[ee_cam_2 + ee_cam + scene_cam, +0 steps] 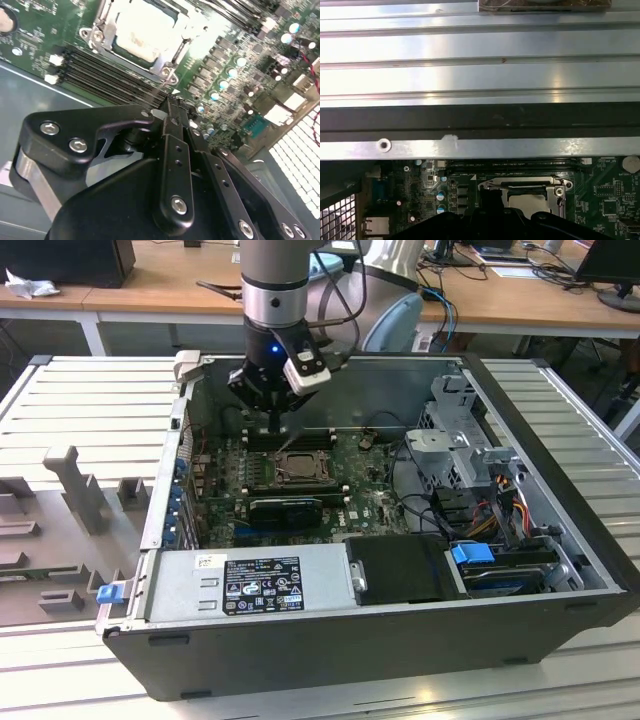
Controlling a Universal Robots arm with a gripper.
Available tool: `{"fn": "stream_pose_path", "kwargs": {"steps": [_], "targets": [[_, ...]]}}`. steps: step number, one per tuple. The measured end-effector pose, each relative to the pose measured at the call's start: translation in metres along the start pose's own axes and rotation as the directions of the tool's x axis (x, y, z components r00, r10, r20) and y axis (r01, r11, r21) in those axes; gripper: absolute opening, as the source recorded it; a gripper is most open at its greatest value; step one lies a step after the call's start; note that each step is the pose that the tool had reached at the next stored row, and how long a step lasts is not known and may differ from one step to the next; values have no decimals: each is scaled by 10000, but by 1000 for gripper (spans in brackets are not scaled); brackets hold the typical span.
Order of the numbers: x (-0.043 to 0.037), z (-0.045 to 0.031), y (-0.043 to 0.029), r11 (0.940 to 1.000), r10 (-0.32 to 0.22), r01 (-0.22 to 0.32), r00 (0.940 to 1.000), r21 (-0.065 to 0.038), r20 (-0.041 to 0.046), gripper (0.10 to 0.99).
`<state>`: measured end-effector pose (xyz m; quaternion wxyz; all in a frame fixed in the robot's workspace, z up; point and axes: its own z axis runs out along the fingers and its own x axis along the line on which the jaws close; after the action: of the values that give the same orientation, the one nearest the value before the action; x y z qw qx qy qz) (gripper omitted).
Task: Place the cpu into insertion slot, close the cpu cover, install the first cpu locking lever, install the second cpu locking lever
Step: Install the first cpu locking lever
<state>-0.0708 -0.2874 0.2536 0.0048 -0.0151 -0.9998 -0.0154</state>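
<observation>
1. Silvery-beige metal marks the top of the chip (142, 30), which lies flat inside the socket (300, 468) on the green board (35, 35) of the open computer case (560, 540).
2. The cover (167, 70), a thin bright metal frame, lies down flat around the chip, and the chip's top shows through its window.
3. In the second wrist view the claw (171, 109) has its black fingers (172, 165) pressed together at the tips. I cannot tell whether anything thin sits between them.
4. The chip is not in the claw. It sits in the socket, apart from the fingertips and just beyond them.
5. The long black memory slots (100, 75) run between the claw's tips and the socket's near edge.
6. In the exterior view the claw (277, 423) hangs low inside the case, over the memory slots and just beside the socket, on the side toward the case's far wall.
7. Whether the tips touch the board cannot be made out.
8. In the first wrist view the socket (530, 197), with its frame down, lies close ahead of the claw's dark body (490, 222).
9. The case rests on a grey slatted table (90, 390).
</observation>
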Motion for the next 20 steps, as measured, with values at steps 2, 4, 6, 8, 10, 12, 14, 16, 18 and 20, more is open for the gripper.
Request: {"fn": "stream_pose_path", "kwargs": {"steps": [2, 4, 6, 8, 10, 12, 14, 16, 18, 20], "targets": [[-40, 0, 1, 10000, 0, 0, 10000, 1, 0, 106], [-94, -1, 3, 10000, -1, 1, 10000, 1, 0, 106], [-122, 0, 3, 10000, -1, 1, 10000, -1, 10, 106], [-122, 1, 4, 10000, -7, 7, 9999, -3, 103, 106], [-122, 6, 4, 10000, -13, 13, 9996, -10, 293, 106], [-124, 10, 3, 10000, -22, 22, 9995, -21, 307, 106], [-123, 17, 2, 9999, -23, 27, 9995, -142, 303, 106], [-125, 34, 1, 9998, -38, 44, 9995, -219, 306, 106], [-136, 73, -1, 9997, -139, 145, 9994, -214, 304, 106], [-141, 98, -1, 9995, -246, 252, 9992, -213, 306, 106]]}}
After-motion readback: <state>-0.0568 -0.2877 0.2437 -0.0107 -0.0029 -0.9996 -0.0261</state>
